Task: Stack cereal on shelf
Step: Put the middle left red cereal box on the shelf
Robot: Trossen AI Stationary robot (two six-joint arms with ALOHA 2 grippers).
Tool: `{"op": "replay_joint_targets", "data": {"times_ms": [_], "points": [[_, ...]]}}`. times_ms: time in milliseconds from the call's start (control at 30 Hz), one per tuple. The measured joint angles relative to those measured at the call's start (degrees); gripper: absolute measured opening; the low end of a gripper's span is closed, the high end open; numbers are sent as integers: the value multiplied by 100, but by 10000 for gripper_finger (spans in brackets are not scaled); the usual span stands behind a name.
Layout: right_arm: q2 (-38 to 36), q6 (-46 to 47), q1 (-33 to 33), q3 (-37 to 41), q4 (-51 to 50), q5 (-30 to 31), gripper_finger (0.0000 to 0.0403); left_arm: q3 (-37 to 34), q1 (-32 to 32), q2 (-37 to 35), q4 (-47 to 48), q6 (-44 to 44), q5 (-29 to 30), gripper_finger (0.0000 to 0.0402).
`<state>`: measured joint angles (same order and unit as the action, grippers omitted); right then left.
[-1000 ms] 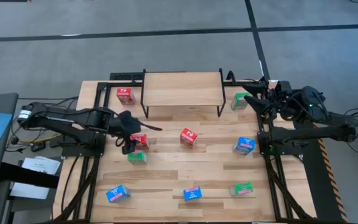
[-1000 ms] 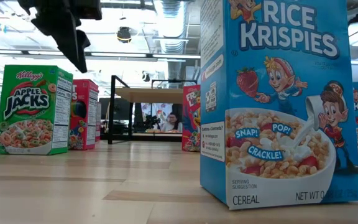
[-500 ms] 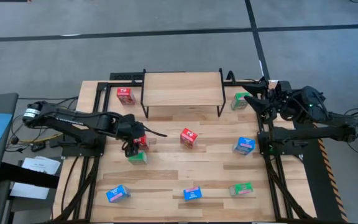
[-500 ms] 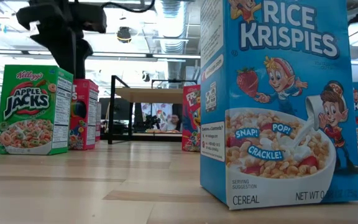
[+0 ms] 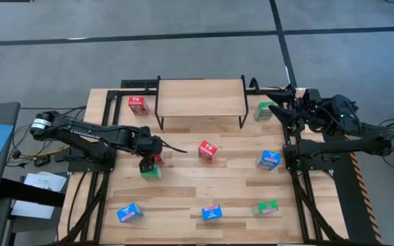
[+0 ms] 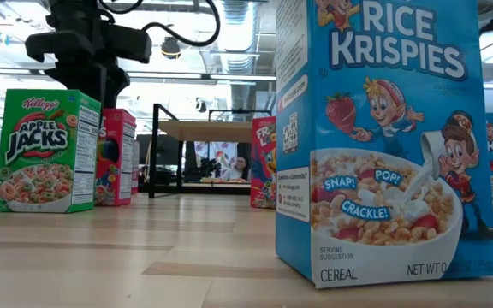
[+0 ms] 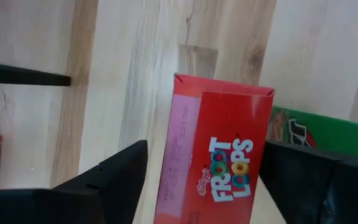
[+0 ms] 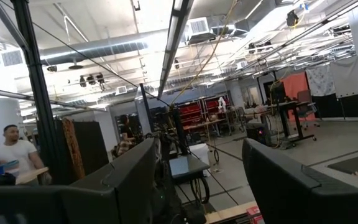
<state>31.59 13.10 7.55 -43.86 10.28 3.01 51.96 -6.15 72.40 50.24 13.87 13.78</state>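
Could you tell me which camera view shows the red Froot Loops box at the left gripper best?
The left wrist view: the Froot Loops box fills it. High view shows it small under the left gripper; low view edge-on.

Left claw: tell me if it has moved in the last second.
Yes. The left claw has come down and now straddles the red box.

- High view: straight down from above, taking in the whole table point(image 5: 183, 198), the shelf point(image 5: 200, 98) and both arms.
- Low view: at table height, level across the boards, very near a blue cereal box point(image 6: 383, 137); the shelf point(image 6: 204, 130) stands far back.
- Left wrist view: looks down, close on a red cereal box point(image 7: 219, 162), which also shows in the high view.
- Right wrist view: faces level into the room, off the table.
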Motion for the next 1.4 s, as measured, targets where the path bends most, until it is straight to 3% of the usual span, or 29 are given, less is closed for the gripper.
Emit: {"op": "replay_joint_targets", "data": {"times_ms": [367, 767, 1133, 1400], "points": [[0, 0, 0, 0, -2, 0, 265, 0, 2, -15, 7, -79, -56, 181], [0, 0, 0, 0, 0, 0, 265, 175, 2, -15, 42, -153, -454, 172], [0, 1, -1, 0, -2, 0, 265, 1526, 148, -17, 620, -678, -181, 171], [0, 2, -1, 0, -2, 0, 265, 2583, 441, -17, 737, -1632, 531, 171]]}}
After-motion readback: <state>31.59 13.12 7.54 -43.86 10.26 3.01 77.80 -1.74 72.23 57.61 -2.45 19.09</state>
